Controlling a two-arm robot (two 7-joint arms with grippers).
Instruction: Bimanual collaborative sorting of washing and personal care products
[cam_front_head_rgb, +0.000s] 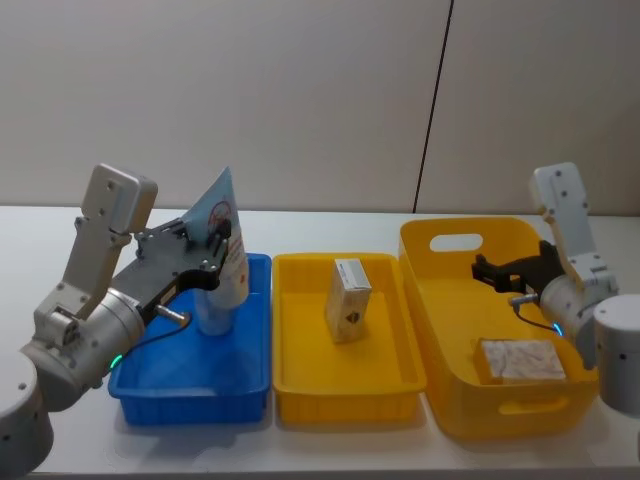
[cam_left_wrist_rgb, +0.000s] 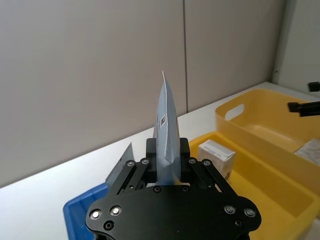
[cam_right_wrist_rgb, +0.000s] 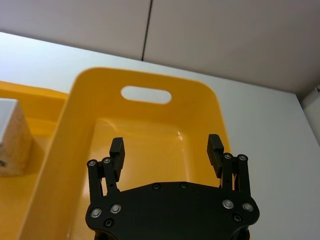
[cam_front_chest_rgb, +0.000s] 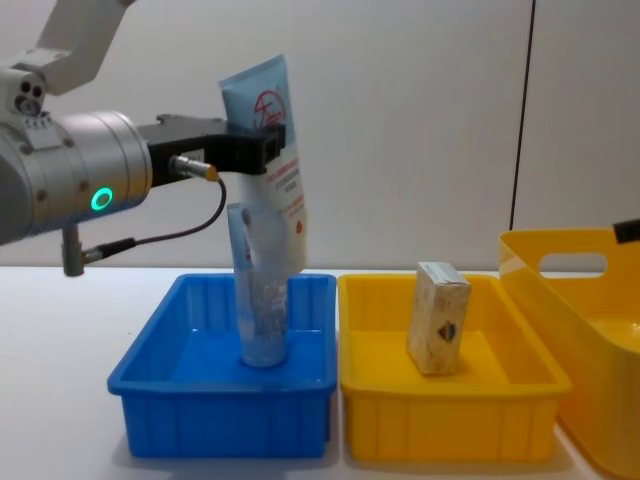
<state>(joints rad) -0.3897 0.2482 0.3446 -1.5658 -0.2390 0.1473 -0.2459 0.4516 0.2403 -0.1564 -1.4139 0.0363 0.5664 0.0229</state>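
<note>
The left hand (cam_front_chest_rgb: 262, 140) grips the wide tube (cam_front_chest_rgb: 285, 210) near its flat end, above the blue tray (cam_front_chest_rgb: 220, 410) — its lower end just beside the upright narrow tube (cam_front_chest_rgb: 262, 320) (likely toppled if lowered straight). The right hand (cam_right_wrist_rgb: 166, 145) hangs open over the yellow basket (cam_right_wrist_rgb: 145, 80).
</note>
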